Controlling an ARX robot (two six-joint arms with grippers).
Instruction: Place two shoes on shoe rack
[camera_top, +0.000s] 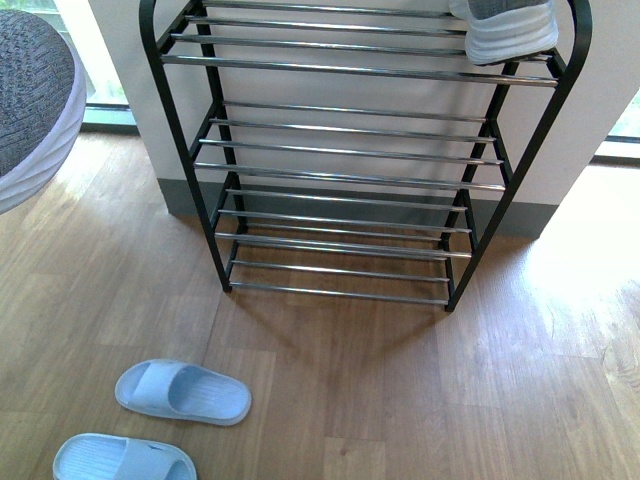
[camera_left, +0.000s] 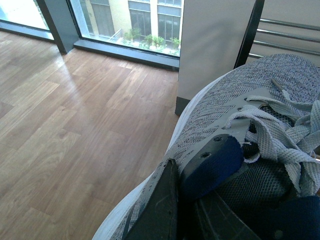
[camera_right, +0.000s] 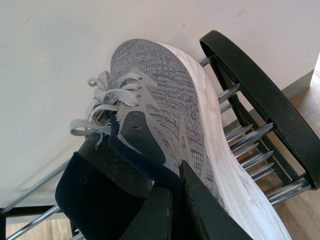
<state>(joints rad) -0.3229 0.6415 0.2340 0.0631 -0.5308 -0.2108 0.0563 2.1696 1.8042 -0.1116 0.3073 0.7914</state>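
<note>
Currently left hand (camera_left: 182, 197) pinching one sneaker (camera_left: 225, 110), right hand (camera_right: 174, 192) pinching second sneaker (camera_right: 165, 100) on one rack (camera_top: 350, 70), two slides (camera_top: 182, 390) (camera_top: 122, 460)

Front view. Shoe rack (camera_top: 345, 72) stands centre, its back against the wall (camera_top: 120, 60), feet on the floor (camera_top: 540, 380).
First sneaker (camera_top: 510, 30) is at the right end of the top tier, just inside the rack's right side frame. It appears to sit on the bars, but the frame edge crops it, so contact is not confirmed.
Second sneaker (camera_top: 30, 100) is at the far left edge, well left of the rack and up off the floor, level with the upper tiers.
Two slides lie on the floor in front of the rack, to its left. One slide (camera_top: 183, 391) is nearer the rack. The other slide (camera_top: 122, 460) lies in front of it, close beside, and further left.
</note>
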